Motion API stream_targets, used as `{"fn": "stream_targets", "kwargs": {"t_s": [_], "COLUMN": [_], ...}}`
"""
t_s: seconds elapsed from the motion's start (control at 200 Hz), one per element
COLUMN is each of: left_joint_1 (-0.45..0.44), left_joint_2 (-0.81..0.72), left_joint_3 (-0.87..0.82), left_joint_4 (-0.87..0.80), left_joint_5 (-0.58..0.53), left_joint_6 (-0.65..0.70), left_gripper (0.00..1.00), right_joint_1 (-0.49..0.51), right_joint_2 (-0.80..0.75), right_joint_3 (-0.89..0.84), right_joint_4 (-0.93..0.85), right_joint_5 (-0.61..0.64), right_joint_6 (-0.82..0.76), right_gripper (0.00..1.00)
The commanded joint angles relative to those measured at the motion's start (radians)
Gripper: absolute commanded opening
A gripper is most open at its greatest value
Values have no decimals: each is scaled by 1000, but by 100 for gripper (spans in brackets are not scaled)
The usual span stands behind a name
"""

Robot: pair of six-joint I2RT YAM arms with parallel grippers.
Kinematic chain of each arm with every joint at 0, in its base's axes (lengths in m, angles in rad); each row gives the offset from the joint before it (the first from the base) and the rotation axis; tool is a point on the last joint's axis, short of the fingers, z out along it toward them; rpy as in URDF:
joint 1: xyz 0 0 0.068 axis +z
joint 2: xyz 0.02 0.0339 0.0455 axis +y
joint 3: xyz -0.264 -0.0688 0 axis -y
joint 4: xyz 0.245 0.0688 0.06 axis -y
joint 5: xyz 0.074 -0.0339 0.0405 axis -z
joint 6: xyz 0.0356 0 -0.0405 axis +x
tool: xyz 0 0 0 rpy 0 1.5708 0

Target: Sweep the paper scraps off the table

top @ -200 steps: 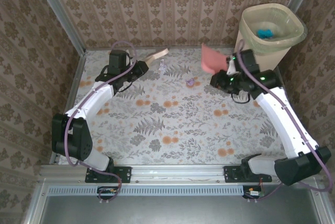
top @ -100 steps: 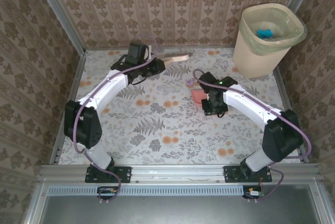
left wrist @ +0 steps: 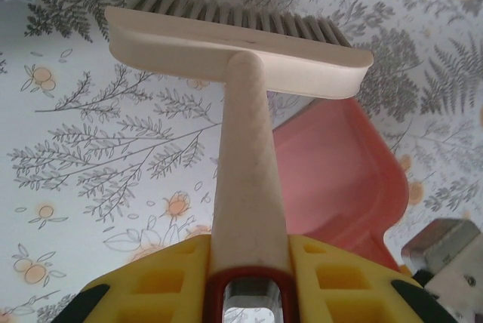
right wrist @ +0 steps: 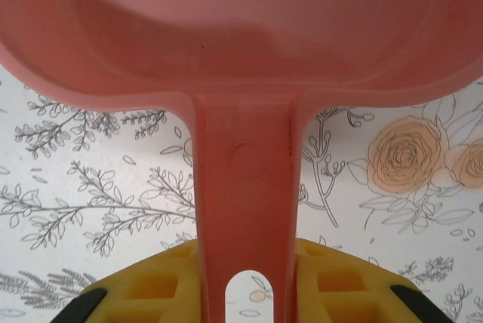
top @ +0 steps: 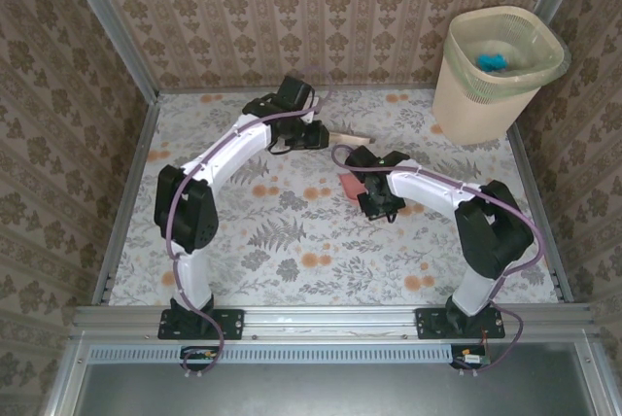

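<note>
Left arm reaches far and bent, left gripper (left wrist: 249, 259) clamped on the handle of 1 brush (left wrist: 241, 44), its head beyond the fingers over the table (top: 292, 231). Right arm folded, right gripper (right wrist: 245, 266) closed on 1 dustpan (right wrist: 241, 21), the pan ahead of its fingers. Paper scraps (top: 491, 58): 1 teal-blue wad seen, in the basket (top: 486, 110), well apart from both; 1 pale one on the table

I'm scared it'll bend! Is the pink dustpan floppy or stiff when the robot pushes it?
Probably stiff: the dustpan looks unbent though the right gripper holds only its handle. Likely light too, as the plastic looks thin. It should slide easily on the flat table.
</note>
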Motion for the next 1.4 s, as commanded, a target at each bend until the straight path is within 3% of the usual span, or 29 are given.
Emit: {"fn": "stream_targets", "kwargs": {"t_s": [0.0,0.38,0.595,0.775,1.255,1.395], "left_joint_1": [-2,-3,0,20,131,174], "left_joint_2": [17,27,-16,-55,-207,-277], "left_joint_3": [70,97,60,16,-196,-285], "left_joint_4": [-84,-185,-161,-99,190,293], "left_joint_5": [-13,108,245,317,312,265], "left_joint_6": [71,201,242,204,-26,-87], "left_gripper": [0,0,0,0,0,0], "right_joint_1": [2,-35,-59,-76,-80,-79], "right_joint_2": [19,23,17,-2,-5,-13], "right_joint_3": [-23,-35,-43,-65,-105,-114], "right_joint_4": [24,114,138,158,211,228], "right_joint_5": [34,14,2,1,-50,-87], "right_joint_6": [-30,-39,-37,-35,-50,-56], "right_gripper": [0,0,0,0,0,0]}}
